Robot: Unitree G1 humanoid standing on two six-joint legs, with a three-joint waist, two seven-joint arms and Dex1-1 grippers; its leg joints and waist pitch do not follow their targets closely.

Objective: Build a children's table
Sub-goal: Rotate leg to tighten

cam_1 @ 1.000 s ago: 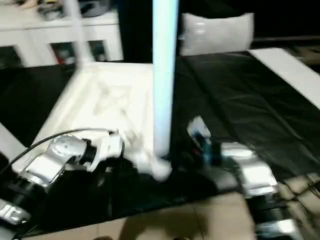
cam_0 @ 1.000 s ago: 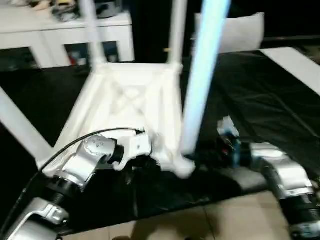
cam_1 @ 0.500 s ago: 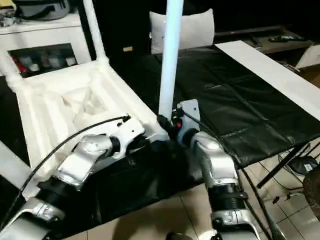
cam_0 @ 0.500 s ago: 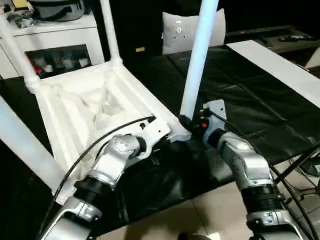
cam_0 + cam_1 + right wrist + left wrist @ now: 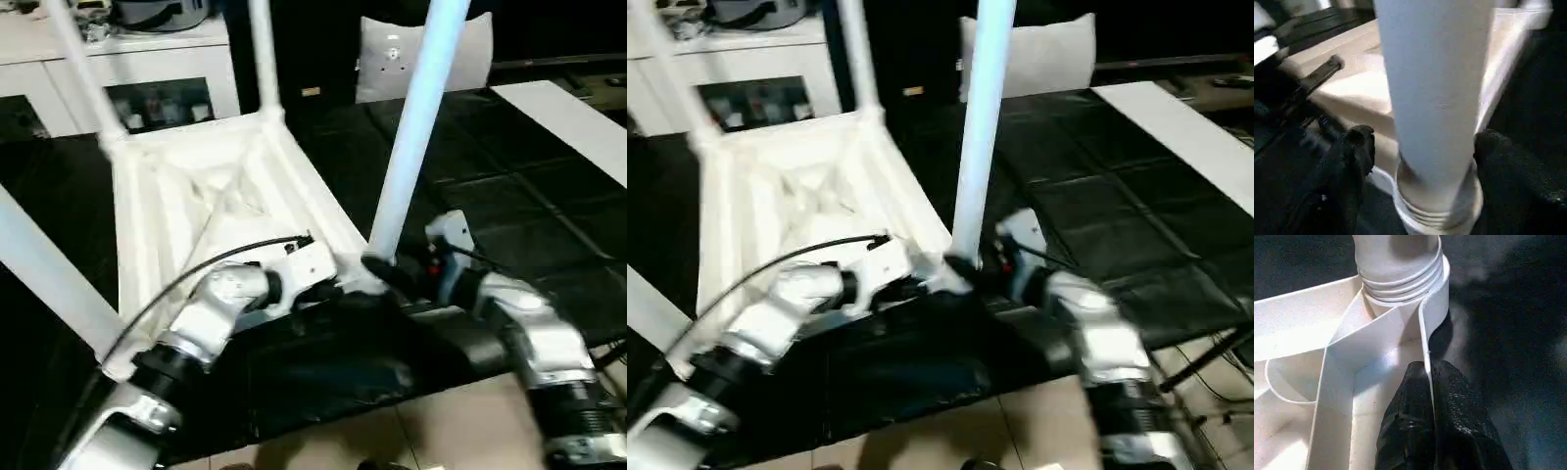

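Observation:
The children's table (image 5: 196, 196) lies upside down on a black cloth, ribbed underside up, with white legs rising from its corner sockets. My left gripper (image 5: 338, 289) is at the near corner. In the left wrist view its fingers (image 5: 1400, 431) are shut on the thin rim wall just below the threaded socket (image 5: 1400, 284). The near right leg (image 5: 411, 127) stands in that socket. My right gripper (image 5: 387, 269) straddles this leg's base, open. In the right wrist view its fingers (image 5: 1354, 147) stand on either side of the leg (image 5: 1435, 88), with a gap on one side.
Behind the table stands a white cabinet (image 5: 127, 69) with glass doors. A white cushion (image 5: 392, 59) sits at the back, and a white board (image 5: 568, 108) lies at the far right. The black cloth (image 5: 509, 196) ends near me above a tiled floor (image 5: 441, 431).
The head camera has swung, so the whole picture has shifted. Both grippers stay at the table's near corner, the left on the rim and the right at the leg's base.

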